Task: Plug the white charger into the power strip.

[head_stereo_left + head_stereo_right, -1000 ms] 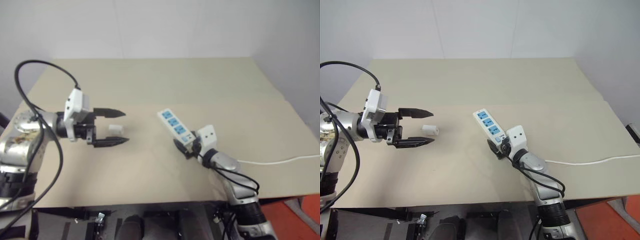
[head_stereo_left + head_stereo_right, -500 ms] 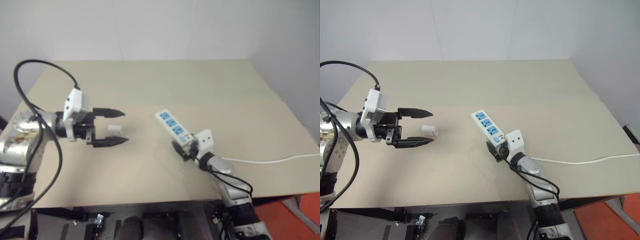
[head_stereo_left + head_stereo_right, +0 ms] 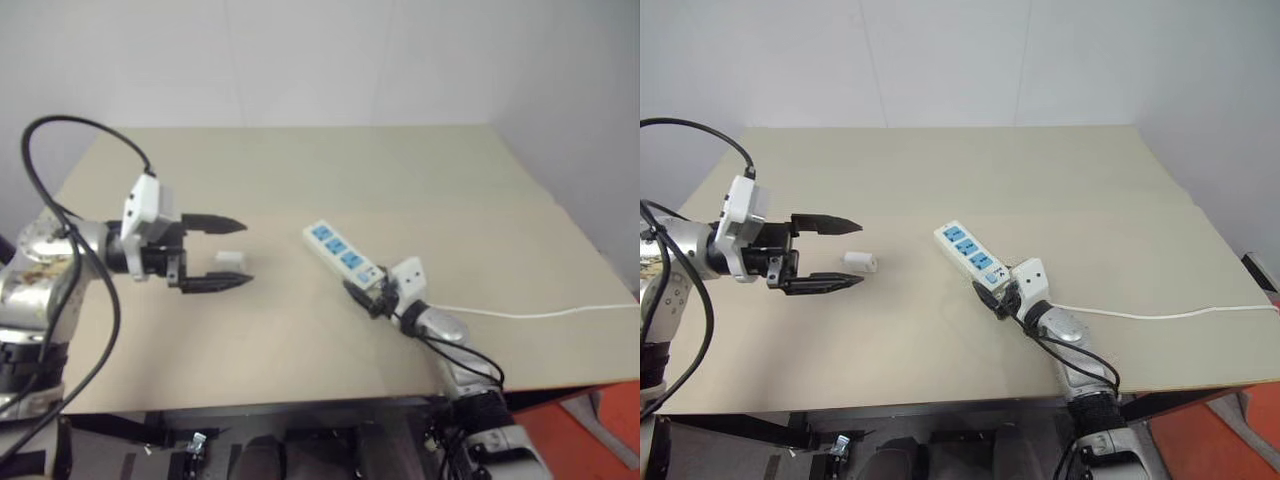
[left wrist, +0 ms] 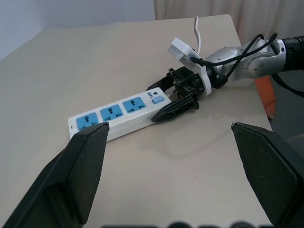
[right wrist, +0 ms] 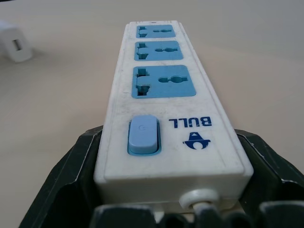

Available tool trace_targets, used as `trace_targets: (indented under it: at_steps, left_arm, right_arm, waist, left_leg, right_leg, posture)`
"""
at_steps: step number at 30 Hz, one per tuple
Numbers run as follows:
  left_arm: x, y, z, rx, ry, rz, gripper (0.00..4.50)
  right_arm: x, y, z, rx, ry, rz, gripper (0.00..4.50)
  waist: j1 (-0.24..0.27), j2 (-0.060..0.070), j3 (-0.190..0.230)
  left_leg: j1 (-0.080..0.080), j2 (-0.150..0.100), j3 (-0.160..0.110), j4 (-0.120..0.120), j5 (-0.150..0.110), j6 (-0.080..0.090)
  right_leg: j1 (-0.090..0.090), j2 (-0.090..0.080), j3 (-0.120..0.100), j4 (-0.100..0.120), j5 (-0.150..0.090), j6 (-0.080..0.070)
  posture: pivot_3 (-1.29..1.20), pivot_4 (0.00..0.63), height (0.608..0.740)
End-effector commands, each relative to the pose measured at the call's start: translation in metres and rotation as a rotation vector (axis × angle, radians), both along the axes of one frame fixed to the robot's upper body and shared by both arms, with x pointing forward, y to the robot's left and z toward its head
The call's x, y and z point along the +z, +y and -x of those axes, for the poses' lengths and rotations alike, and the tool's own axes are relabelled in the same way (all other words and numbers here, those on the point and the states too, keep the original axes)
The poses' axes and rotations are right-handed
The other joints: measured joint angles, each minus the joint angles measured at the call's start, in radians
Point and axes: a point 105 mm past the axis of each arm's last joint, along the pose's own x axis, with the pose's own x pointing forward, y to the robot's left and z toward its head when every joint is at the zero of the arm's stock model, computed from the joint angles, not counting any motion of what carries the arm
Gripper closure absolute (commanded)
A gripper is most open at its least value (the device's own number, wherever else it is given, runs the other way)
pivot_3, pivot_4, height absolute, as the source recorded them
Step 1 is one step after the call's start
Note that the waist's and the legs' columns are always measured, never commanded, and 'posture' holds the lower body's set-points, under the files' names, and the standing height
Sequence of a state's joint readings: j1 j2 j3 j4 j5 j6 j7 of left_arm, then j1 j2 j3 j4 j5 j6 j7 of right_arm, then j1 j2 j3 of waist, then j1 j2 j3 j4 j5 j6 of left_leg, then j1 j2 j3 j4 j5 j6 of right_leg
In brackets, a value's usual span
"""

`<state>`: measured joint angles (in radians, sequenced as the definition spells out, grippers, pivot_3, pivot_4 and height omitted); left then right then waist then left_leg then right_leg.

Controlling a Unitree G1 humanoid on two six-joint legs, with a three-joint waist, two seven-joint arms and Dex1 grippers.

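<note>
the power strip [image 3: 972, 258] is laid flat on the beige table [image 3: 940, 170], set at a slant near the table's middle, with its three blue socket faces turned upward and its switch [image 5: 143, 135] at the end nearest the right gripper [image 3: 992, 297]. that switch end is seated between the right gripper's two black fingers [image 5: 71, 175], one finger lying along each long side of the strip; the fingers are seen close against the sides, but whether the strip is actually clamped cannot be told. a thin white cord [image 3: 1160, 315] is run from that end across the table toward the right edge. the white charger [image 3: 858, 262] is lying on the table well apart from the strip, to the robot's left of it. the left gripper [image 3: 840, 254] is held level above the table with its fingers [image 3: 827, 221] spread wide and nothing held; in the head views the charger is seen between their tips. in the right wrist view the charger [image 5: 13, 43] is seen off to the left of the strip.
</note>
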<state>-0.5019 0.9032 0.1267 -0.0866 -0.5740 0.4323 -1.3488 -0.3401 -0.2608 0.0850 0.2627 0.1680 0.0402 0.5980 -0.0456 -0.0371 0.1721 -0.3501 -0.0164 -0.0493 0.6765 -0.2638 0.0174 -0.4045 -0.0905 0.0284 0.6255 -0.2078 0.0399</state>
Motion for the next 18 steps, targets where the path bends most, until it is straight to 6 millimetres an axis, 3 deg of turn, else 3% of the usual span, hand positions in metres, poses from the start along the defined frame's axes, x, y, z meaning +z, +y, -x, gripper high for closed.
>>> trace_targets:
  at_steps: [1, 5, 8, 18]
  left_arm:
    - [0.012, 0.006, -0.002, -0.007, -0.049, -0.031, 0.0]
    - [0.013, 0.008, -0.005, -0.018, -0.051, -0.054, 0.0]
    - [0.012, 0.01, -0.006, -0.031, -0.043, -0.07, 0.0]
    - [0.008, 0.018, -0.009, -0.051, -0.02, -0.129, 0.0]
  right_arm:
    - [0.018, -0.003, 0.005, 0.181, -0.03, 0.016, 1.05]
    - [0.036, -0.007, 0.015, 0.395, -0.02, 0.033, 1.05]
    - [0.042, -0.01, 0.025, 0.531, -0.005, 0.067, 1.05]
    - [0.025, -0.013, 0.03, 0.686, 0.032, 0.181, 1.05]
  waist:
    - [0.003, 0.002, 0.002]
    - [0.003, 0.004, 0.004]
    - [0.002, 0.004, 0.005]
    - [0.002, 0.004, 0.007]
  left_leg:
    - [-0.002, 0.0, 0.0, 0.0, 0.0, 0.0]
    - [-0.007, -0.001, 0.0, -0.001, -0.001, 0.0]
    - [-0.02, -0.001, 0.001, 0.0, -0.001, 0.0]
    - [-0.021, -0.001, 0.004, 0.0, -0.002, 0.0]
  right_leg:
    - [-0.001, 0.0, 0.0, 0.0, 0.0, 0.0]
    - [-0.007, -0.001, 0.0, 0.0, 0.002, -0.005]
    - [-0.02, -0.001, 0.0, 0.001, 0.003, -0.005]
    - [-0.021, -0.001, -0.001, 0.001, 0.003, -0.006]
  posture:
    - [0.0, 0.15, 0.74]
    - [0.0, 0.15, 0.74]
    - [0.0, 0.15, 0.74]
    - [0.0, 0.15, 0.74]
